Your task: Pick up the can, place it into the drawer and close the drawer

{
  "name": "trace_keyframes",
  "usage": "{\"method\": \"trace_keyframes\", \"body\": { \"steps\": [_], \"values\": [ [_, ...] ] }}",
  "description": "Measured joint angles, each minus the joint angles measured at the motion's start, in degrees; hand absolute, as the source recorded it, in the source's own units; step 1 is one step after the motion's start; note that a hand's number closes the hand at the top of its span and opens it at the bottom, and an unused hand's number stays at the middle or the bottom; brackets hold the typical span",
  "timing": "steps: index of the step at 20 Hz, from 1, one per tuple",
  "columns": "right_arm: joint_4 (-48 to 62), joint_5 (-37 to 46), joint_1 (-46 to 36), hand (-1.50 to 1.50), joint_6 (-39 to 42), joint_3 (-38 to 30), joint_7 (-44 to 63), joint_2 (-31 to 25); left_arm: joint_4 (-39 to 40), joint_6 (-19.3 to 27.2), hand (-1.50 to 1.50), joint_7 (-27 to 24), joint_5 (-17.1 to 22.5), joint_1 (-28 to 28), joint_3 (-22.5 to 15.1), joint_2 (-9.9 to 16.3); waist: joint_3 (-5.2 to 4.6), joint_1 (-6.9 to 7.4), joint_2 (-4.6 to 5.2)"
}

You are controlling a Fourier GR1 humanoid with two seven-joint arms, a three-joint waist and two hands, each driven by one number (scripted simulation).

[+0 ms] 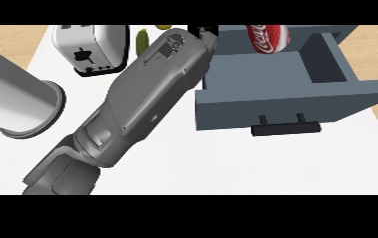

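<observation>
Black hand (pixel 201 32), fingers hidden.

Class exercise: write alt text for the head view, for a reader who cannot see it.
A red can hangs above the back of an open grey drawer. A grey forearm reaches diagonally up beside it, past a toaster; its hand barely shows.

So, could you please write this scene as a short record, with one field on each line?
can: red can above the far end of the drawer, its top cut off by the view
drawer: blue-grey drawer, open, black handle at its near side
arm: one grey forearm reaching from lower left toward the drawer's far left corner
hand: black hand only partly in view, fingers not readable
other things: toaster, grey cylindrical container at the left, green item behind the forearm
surface: white counter
</observation>
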Motion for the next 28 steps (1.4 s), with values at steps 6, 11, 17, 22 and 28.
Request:
{"method": "trace_keyframes", "body": {
  "steps": [6, 11, 17, 22, 28],
  "values": [
    [0.2, -0.3, -1.2, -1.50, -0.6, 0.0, 0.6, -0.4, 3.9, 1.0, 1.50, -2.8, 5.7, -1.1, -4.0, 0.0, 0.01, -0.65, 0.21],
    [0.2, -0.1, -2.4, -1.50, -1.3, 0.2, 1.4, -1.0, 7.3, 1.6, 1.50, -3.6, 8.7, -2.3, -7.5, 0.0, 0.03, -1.01, 0.34],
    [-1.2, 0.5, -2.9, -1.50, -2.4, 1.4, 2.5, -0.7, 9.6, 3.7, -1.50, -4.3, 11.7, -2.9, -11.0, 0.0, 0.03, -1.30, 0.45],
    [-0.3, 0.9, -3.8, -1.50, -2.3, 1.6, 2.5, -0.8, 10.5, 5.9, -1.50, -5.6, 13.9, -2.3, -13.7, 0.0, 0.05, -1.63, 0.54],
    [-0.2, 1.0, -4.5, -1.50, -2.4, 1.4, 2.6, -1.4, 11.7, 6.5, -1.50, -7.7, 16.6, -2.3, -14.7, 0.0, 0.02, -1.85, 0.63]
  ]
}}
